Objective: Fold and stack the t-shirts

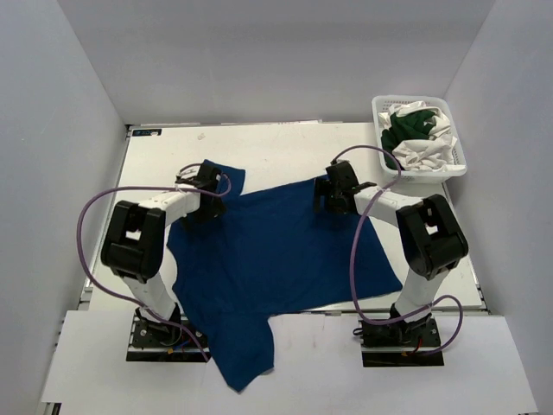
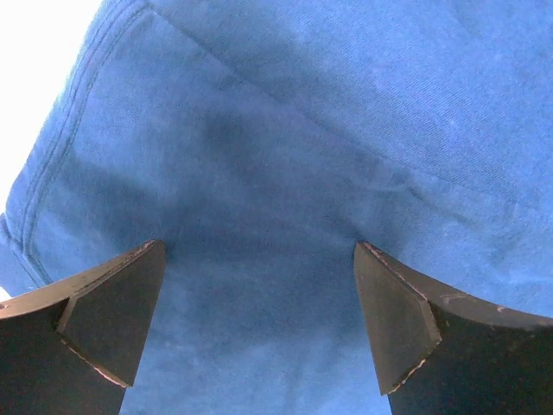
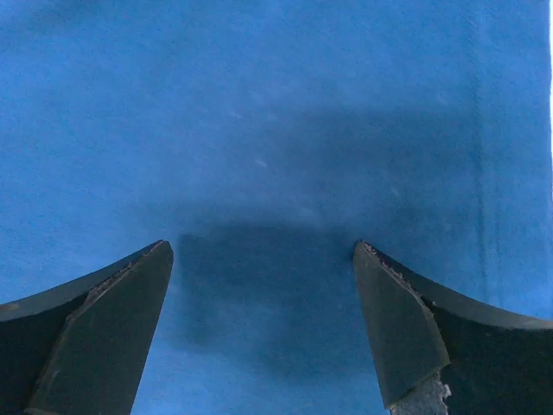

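A royal blue t-shirt (image 1: 276,251) lies spread on the table, one part hanging over the near edge. My left gripper (image 1: 206,186) hovers over its far left corner, near a sleeve, with jaws wide open. Blue cloth with a seam (image 2: 285,164) fills the left wrist view between the dark fingers (image 2: 112,320). My right gripper (image 1: 335,192) stands open over the shirt's far right part. The right wrist view is all flat blue cloth (image 3: 268,156) with nothing between its fingers (image 3: 406,328). A dark green t-shirt (image 1: 406,121) and white t-shirts (image 1: 428,151) lie bunched in a basket.
A white plastic mesh basket (image 1: 378,117) stands at the table's far right corner. The white table (image 1: 285,143) is bare behind the blue shirt. Grey walls close in the sides and the back.
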You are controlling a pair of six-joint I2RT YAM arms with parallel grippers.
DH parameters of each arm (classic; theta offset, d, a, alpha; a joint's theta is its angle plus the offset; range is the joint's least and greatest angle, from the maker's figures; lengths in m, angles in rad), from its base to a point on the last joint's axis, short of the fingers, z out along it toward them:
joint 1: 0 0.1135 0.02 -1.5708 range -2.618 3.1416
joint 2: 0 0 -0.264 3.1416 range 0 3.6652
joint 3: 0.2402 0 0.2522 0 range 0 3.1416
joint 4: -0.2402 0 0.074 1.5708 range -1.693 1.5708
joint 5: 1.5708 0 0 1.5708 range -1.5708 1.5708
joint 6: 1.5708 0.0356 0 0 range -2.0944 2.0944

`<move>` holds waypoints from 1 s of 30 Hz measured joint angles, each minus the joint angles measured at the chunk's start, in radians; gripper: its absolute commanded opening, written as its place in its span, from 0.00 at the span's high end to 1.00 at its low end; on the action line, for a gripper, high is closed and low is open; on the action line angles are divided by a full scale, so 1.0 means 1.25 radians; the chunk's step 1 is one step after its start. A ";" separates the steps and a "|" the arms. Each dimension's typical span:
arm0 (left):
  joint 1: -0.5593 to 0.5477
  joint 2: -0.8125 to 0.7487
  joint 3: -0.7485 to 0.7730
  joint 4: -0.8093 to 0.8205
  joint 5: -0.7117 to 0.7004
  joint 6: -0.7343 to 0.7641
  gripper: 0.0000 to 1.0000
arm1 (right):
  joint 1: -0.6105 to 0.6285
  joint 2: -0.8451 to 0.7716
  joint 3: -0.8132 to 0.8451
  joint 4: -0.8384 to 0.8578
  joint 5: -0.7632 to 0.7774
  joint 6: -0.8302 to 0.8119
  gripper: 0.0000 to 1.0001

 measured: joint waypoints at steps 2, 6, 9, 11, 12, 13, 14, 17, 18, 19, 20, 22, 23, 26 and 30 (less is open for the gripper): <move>0.000 0.045 0.055 -0.003 0.000 0.003 0.00 | -0.001 0.028 0.038 -0.009 0.006 0.010 0.10; 0.008 0.166 0.214 -0.015 0.000 0.030 0.00 | -0.016 0.124 0.168 -0.050 0.033 0.024 0.10; 0.020 0.280 0.377 -0.025 0.003 0.057 0.00 | -0.041 0.202 0.285 -0.087 0.046 0.033 0.10; 0.028 0.344 0.479 -0.044 0.003 0.070 0.00 | -0.059 0.251 0.361 -0.114 0.052 0.034 0.10; 0.035 0.392 0.550 -0.050 0.004 0.079 0.00 | -0.070 0.283 0.412 -0.128 0.053 0.034 0.10; 0.044 0.436 0.620 -0.057 0.006 0.085 0.00 | -0.080 0.309 0.451 -0.140 0.055 0.034 0.10; 0.052 0.474 0.685 -0.073 0.006 0.092 0.00 | -0.089 0.334 0.494 -0.155 0.058 0.033 0.10; 0.085 0.582 0.868 -0.107 0.010 0.121 0.00 | -0.116 0.394 0.597 -0.189 0.060 0.034 0.10; 0.097 0.610 0.923 -0.121 0.021 0.129 0.00 | -0.123 0.406 0.619 -0.199 0.060 0.033 0.10; 0.110 0.634 0.968 -0.125 0.034 0.139 0.00 | -0.131 0.413 0.632 -0.205 0.060 0.033 0.10; 0.123 0.650 0.999 -0.126 0.050 0.147 0.00 | -0.137 0.413 0.635 -0.210 0.059 0.030 0.10; 0.144 0.659 1.019 -0.117 0.092 0.166 0.00 | -0.147 0.412 0.633 -0.219 0.050 0.016 0.10; 0.153 0.657 1.016 -0.107 0.110 0.178 0.00 | -0.151 0.409 0.627 -0.215 0.042 0.005 0.10; 0.173 0.630 0.978 -0.081 0.144 0.209 0.00 | -0.157 0.365 0.573 -0.197 0.018 -0.037 0.10; 0.171 0.527 0.894 -0.086 0.169 0.237 0.00 | -0.150 0.226 0.453 -0.172 -0.021 -0.070 0.10</move>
